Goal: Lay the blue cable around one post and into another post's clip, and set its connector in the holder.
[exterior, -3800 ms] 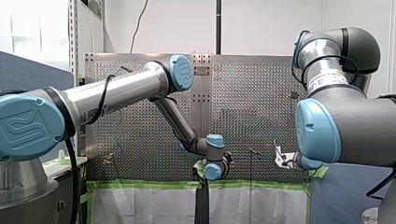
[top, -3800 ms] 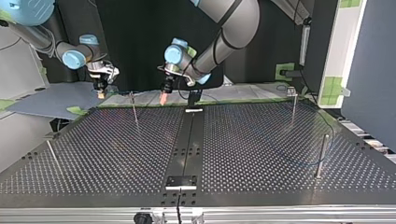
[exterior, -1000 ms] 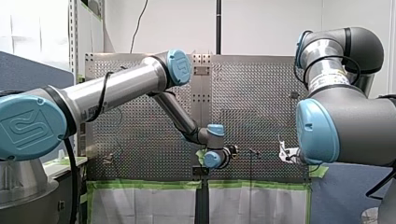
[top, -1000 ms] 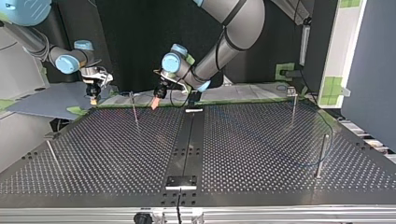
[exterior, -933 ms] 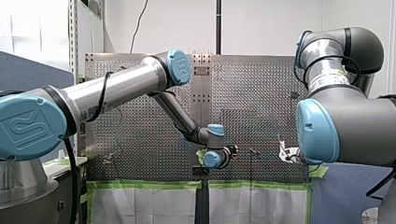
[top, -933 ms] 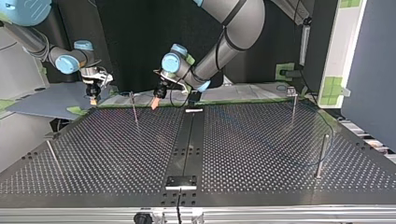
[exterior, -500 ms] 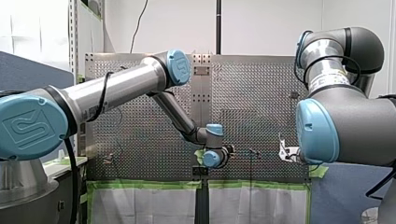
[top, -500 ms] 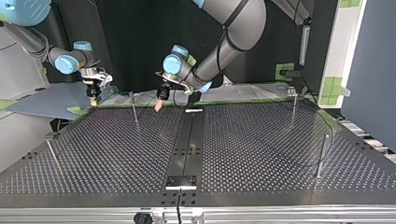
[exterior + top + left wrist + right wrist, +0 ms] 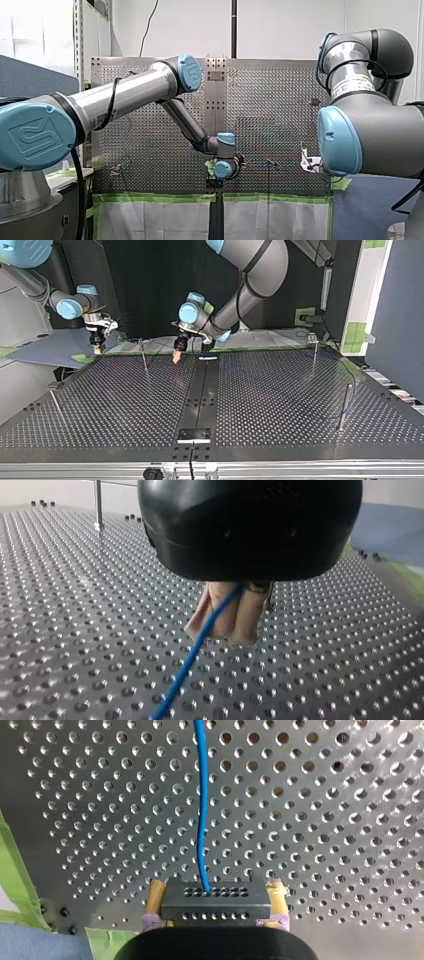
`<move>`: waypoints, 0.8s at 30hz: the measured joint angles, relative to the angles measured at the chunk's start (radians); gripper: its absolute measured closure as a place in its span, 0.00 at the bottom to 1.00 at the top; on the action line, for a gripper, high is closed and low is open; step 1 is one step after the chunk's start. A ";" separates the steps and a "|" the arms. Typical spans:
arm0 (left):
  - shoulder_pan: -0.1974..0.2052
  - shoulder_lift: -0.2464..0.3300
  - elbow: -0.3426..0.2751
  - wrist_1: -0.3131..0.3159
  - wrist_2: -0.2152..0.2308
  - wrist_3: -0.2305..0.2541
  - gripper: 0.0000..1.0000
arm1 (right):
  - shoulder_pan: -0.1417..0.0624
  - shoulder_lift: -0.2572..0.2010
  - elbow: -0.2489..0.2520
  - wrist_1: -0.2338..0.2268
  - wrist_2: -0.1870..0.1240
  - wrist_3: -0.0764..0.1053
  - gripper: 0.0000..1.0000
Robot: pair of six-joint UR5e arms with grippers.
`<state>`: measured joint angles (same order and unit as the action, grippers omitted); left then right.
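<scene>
The blue cable (image 9: 201,805) leaves its connector (image 9: 216,901) at twelve o'clock, with the connector clamped in the right hand (image 9: 217,887). The left hand (image 9: 225,635) pinches the cable further along. In the top view a post (image 9: 144,356) stands at its nine o'clock, between both hands.

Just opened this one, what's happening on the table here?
Two arms are routing a blue cable over the perforated table. The left end effector is shut on the cable between beige pads, near a thin post. The right end effector grips the black connector at the cable's end, above the table's edge. The connector is not yet in any holder.
</scene>
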<state>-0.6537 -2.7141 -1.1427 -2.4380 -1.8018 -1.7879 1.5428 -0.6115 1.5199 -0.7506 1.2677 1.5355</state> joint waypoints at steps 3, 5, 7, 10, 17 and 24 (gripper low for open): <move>0.008 0.000 0.000 -0.002 -0.001 -0.002 1.00 | -0.004 0.000 0.000 -0.001 0.002 0.001 1.00; 0.013 0.000 0.000 -0.005 0.001 -0.003 1.00 | -0.005 0.000 0.000 -0.001 0.002 0.002 1.00; 0.017 0.000 0.000 -0.009 0.007 -0.003 1.00 | -0.007 0.000 -0.001 -0.002 0.003 0.002 1.00; 0.021 0.000 0.004 -0.021 0.016 -0.001 1.00 | -0.011 0.000 -0.002 -0.006 0.003 0.003 1.00; 0.027 0.000 0.024 -0.069 0.032 0.010 1.00 | -0.015 0.000 -0.014 -0.010 0.001 0.008 1.00; 0.031 0.000 0.030 -0.092 0.032 -0.018 1.00 | -0.016 0.000 -0.026 -0.012 0.002 0.015 1.00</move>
<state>-0.6223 -2.7141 -1.1127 -2.5298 -1.7700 -1.8054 1.5266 -0.6116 1.4941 -0.7625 1.2697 1.5502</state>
